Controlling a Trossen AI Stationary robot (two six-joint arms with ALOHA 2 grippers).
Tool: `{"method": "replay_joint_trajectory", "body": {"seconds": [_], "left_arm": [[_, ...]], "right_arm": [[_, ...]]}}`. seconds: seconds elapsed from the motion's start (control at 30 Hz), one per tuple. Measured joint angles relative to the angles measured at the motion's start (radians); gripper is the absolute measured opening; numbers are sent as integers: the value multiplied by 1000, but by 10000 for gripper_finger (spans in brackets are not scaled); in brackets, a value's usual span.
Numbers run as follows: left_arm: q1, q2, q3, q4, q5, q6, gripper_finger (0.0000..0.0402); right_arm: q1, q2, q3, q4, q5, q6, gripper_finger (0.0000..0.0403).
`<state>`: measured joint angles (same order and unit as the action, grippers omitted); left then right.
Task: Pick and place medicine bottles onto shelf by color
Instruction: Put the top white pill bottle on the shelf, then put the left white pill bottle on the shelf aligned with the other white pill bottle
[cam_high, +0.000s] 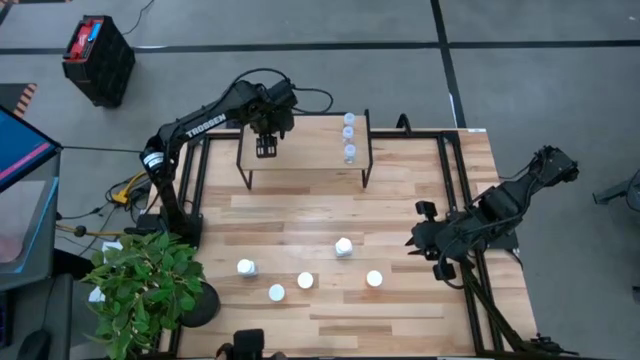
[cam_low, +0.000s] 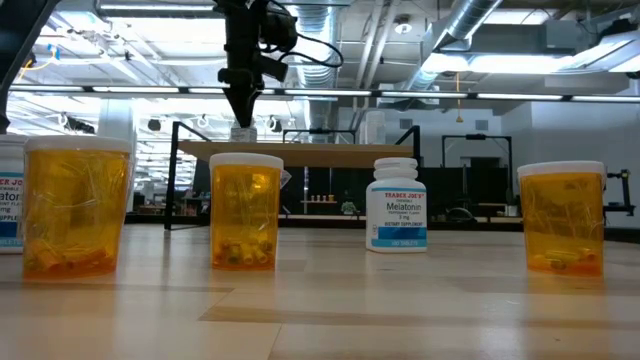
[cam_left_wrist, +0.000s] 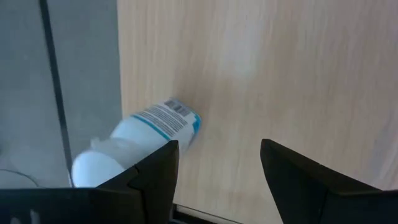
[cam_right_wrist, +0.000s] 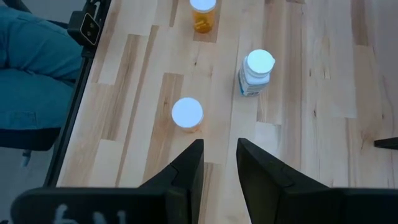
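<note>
Your left gripper (cam_high: 266, 148) hung over the left part of the low light-wood shelf with thin black legs (cam_high: 310, 150). In the left wrist view a white bottle with a blue-striped label (cam_left_wrist: 140, 140) sat right against one of its dark fingers (cam_left_wrist: 155, 171), over the shelf board near its edge. The jaws stood part open with a clear gap, the other finger well apart from the bottle, so I read it as released or about to be, not clamped. The bottle looked tilted from that angle; couldn't confirm it stood upright.

Three clear bluish bottles (cam_high: 349, 135) were lined up at the shelf's right end. Five white-capped bottles (cam_high: 305, 281) waited on the slatted wooden table (cam_high: 470, 180): the low view showed amber ones (cam_low: 245, 210) plus a white melatonin bottle (cam_low: 396, 204).

Your right gripper (cam_high: 425, 240) was parked at the table's right edge, fingers narrow, nothing between them; the right wrist view looked down on a white-capped amber bottle (cam_right_wrist: 187, 115).

Step in hand, my read: placing a white bottle on the shelf's left part. Next move would need a straight lift clear of the bottle without nudging it off the near edge, then a reach for another white bottle to group beside it.
</note>
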<state>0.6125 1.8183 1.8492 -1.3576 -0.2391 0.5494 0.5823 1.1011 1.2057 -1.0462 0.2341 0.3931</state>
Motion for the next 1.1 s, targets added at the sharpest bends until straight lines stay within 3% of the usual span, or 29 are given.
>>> {"method": "replay_joint_trajectory", "body": {"seconds": [0.67, 0.8, 0.9, 1.1], "left_arm": [[3, 0, 0, 155, -36, 42, 215], [-37, 0, 18, 104, -42, 7, 215], [-89, -2, 57, -14, -4, -66, 215], [-221, -9, 105, -219, 203, -276, 215]], "right_arm": [[0, 0, 0, 0, 1, 2, 118], [0, 0, 0, 0, 1, 2, 118], [0, 0, 0, 0, 1, 2, 118], [0, 0, 0, 1, 1, 2, 118]]}}
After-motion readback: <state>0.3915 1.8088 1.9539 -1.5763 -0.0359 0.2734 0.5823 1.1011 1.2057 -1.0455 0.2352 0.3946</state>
